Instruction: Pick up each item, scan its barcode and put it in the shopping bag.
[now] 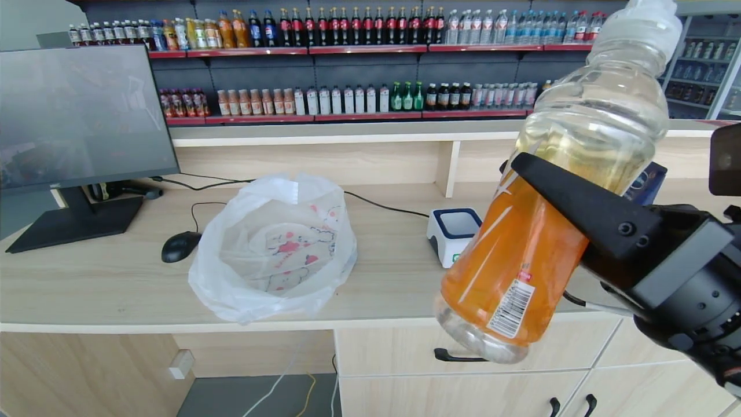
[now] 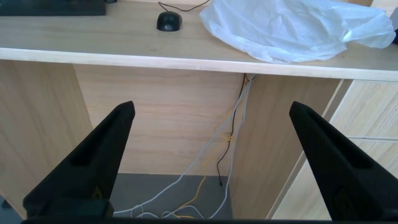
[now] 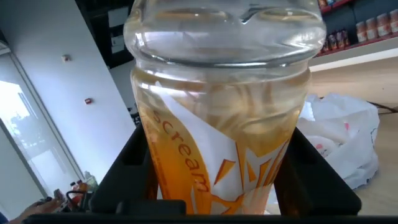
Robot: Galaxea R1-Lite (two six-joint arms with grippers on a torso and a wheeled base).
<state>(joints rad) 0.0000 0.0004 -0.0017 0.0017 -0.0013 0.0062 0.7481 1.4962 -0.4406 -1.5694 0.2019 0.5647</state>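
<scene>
Holding mid-body: your right gripper [image 1: 556,197] pinches the bottle [image 1: 538,231], tilted, aloft just right of the scanner [image 1: 452,231]. Judge it liquid-heavy, stiff, smooth, likely slippery; grip the labelled waist. Left gripper [image 2: 211,155] spread, low before the counter [image 1: 116,289]. Bag [image 1: 272,249] open, left of scanner.

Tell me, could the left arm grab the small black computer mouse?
Probably yes: the open, empty left gripper sits below the wooden counter, but nothing blocks the small black computer mouse on top.

bright, even light; curved edges
</scene>
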